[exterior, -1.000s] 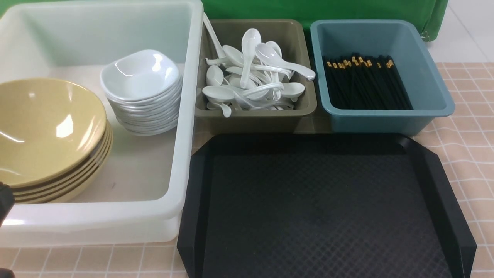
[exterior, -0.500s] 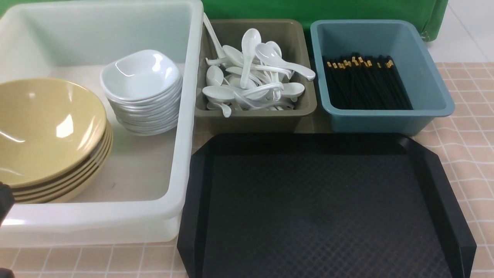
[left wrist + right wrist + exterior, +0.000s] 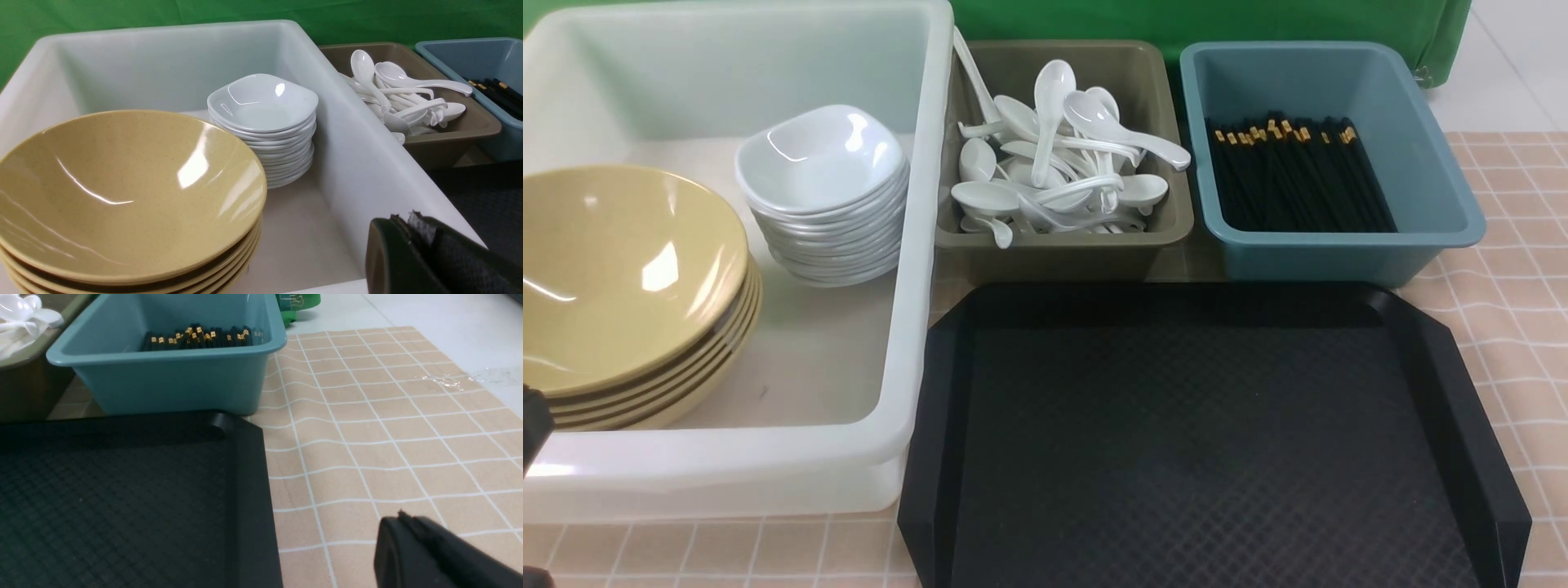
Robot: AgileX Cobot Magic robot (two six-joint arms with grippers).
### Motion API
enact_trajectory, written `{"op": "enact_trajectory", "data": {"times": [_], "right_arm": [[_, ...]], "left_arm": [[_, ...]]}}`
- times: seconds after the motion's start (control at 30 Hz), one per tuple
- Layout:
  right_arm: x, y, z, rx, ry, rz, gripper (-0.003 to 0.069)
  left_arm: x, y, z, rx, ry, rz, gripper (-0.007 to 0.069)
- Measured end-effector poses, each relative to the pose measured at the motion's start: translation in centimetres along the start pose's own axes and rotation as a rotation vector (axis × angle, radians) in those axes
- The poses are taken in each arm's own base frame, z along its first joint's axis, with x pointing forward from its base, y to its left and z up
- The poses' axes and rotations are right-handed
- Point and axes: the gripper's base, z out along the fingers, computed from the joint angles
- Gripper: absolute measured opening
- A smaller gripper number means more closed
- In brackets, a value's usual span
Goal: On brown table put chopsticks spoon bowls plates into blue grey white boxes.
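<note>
The white box (image 3: 915,269) is the largest thing here, filling the 9 to 11 o'clock part of the front view. It takes the bulky crockery: a stack of tan bowls (image 3: 621,269) against its near wall at 8 o'clock, at least 4 deep, and a taller stack of small white dishes (image 3: 821,155) further back toward 10 o'clock. Nesting each kind on itself keeps both piles steady and leaves bare floor between them.

Next in size, the black tray (image 3: 1209,441) lies from 4 to 6 o'clock with nothing on it. By my reading it served as the loading surface, so the sorting looks finished or nearly so.

The blue box (image 3: 1437,196) at 1 o'clock holds the black chopsticks (image 3: 1294,175), laid parallel with their gold-banded ends toward the far wall, so the long thin pieces pack flat. The grey-brown box (image 3: 1160,220) at 12 o'clock holds the white soup spoons (image 3: 1054,171) in a loose heap; their curved shape does not line up neatly, and 1 handle leans over the rim toward the white box.

The left gripper (image 3: 412,228) sits just outside the near wall of the white box, its jaws pressed together on nothing. The right gripper (image 3: 402,522) hangs over the checked tablecloth (image 3: 388,416) beside the tray's edge, also closed and empty. Both look parked clear of the boxes.
</note>
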Motion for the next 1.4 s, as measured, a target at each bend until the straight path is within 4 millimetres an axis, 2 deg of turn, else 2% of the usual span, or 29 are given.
{"op": "enact_trajectory", "data": {"times": [0.53, 0.8, 0.97, 1.07, 1.1, 1.17, 1.3, 1.4], "right_arm": [[0.0, 0.0, 0.0, 0.0, 0.001, 0.0, 0.0048], [0.0, 0.0, 0.0, 0.0, 0.001, 0.0, 0.0048], [0.0, 0.0, 0.0, 0.0, 0.001, 0.001, 0.0052], [0.0, 0.0, 0.0, 0.0, 0.001, 0.001, 0.0054], [0.0, 0.0, 0.0, 0.0, 0.001, 0.001, 0.0054], [0.0, 0.0, 0.0, 0.0, 0.001, 0.001, 0.0056], [0.0, 0.0, 0.0, 0.0, 0.001, 0.001, 0.006], [0.0, 0.0, 0.0, 0.0, 0.001, 0.001, 0.0063]], "left_arm": [[0.1, 0.0, 0.0, 0.003, 0.002, 0.0, 0.0002], [2.1, -0.1, 0.7, 0.07, -0.041, 0.011, 0.0002], [4.9, 1.4, 2.1, -0.07, -0.211, 0.061, 0.0002], [7.3, 1.9, 2.8, -0.144, -0.26, 0.107, 0.0002], [7.2, 1.9, 2.8, -0.148, -0.266, 0.113, 0.0002], [9.0, 2.2, 3.1, -0.176, -0.283, 0.09, 0.0002], [10.4, 2.3, 3.5, -0.192, -0.24, 0.025, 0.0002], [11.4, 2.3, 3.7, -0.187, -0.134, 0.007, 0.0002]]}}
